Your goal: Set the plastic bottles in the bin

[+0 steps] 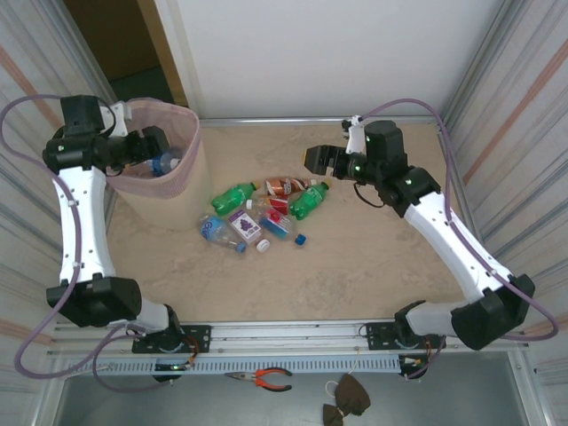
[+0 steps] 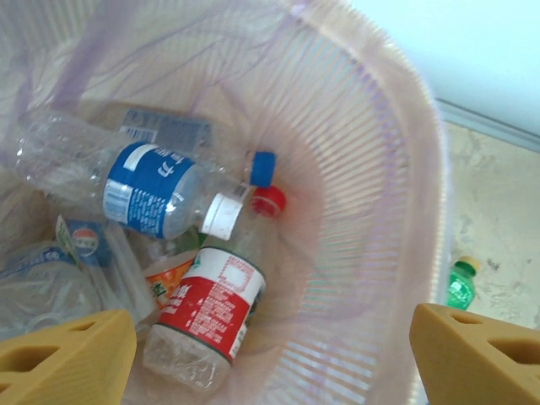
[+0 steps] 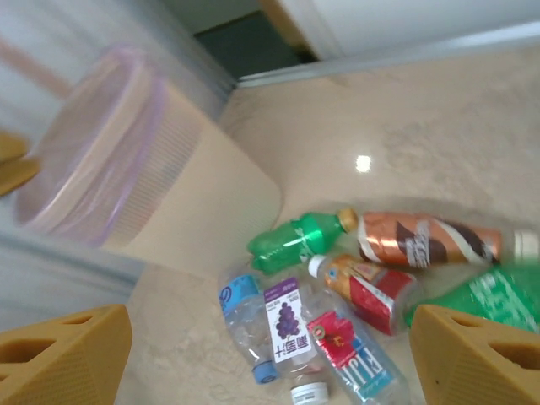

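Bin [image 2: 405, 169] sits directly under spread left gripper [image 2: 272, 359], bottles [image 2: 160, 190] inside.

Both end effectors [image 2: 272, 342] [image 3: 270, 337] spread wide

In the bin [image 2: 396, 169], just above one finger of the left gripper [image 2: 270, 371], a label [image 2: 84, 240] bears the red, white and blue Pepsi globe. White characters on the blue-label bottle [image 2: 143, 190] beyond it are illegible. Between the right gripper's [image 3: 270, 363] fingers, the purple-label bottle [image 3: 287, 325] shows grapes and unreadable dark characters. White lettering on the red-and-teal bottle [image 3: 350, 354] beside it is equally unclear.
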### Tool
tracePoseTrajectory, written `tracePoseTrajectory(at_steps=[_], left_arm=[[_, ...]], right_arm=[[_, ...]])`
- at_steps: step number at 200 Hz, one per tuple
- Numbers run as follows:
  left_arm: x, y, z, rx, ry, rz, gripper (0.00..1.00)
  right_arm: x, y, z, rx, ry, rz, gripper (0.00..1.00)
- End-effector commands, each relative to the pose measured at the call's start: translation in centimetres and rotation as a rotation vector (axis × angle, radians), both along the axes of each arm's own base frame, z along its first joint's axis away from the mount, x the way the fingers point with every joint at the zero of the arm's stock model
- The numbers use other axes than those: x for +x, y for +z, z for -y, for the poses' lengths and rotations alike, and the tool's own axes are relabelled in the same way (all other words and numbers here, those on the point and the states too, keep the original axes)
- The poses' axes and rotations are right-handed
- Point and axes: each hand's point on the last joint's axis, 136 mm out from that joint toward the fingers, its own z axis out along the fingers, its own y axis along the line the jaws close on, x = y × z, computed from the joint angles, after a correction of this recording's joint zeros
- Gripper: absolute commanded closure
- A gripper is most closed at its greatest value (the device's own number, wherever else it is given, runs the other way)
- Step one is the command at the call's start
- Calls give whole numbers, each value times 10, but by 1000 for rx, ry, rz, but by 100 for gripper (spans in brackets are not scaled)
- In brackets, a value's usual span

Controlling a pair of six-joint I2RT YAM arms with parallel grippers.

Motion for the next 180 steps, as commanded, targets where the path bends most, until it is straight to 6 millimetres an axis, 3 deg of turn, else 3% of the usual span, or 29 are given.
tracePoseTrajectory(at_steps=[1,24,61,91,140,180], left_arm=[[-3,17,13,-21,-60,90,15],[-8,23,20,-47,-80,126,15],[-14,24,26,-77,-95,144,15],[-16,22,32,-104,-113,144,15],[-16,16,40,-119,-135,135,16],[-14,17,47,-119,-153,136,15]], right_arm=[[19,-31,24,69,-224,-250,18],[30,-64,28,79,-303,-407,20],[37,-129,45,-54,-515,-679,22],[45,-171,43,-99,-581,-803,23],[76,-216,50,-129,-637,-826,25],[102,-240,50,-90,-624,-836,25]])
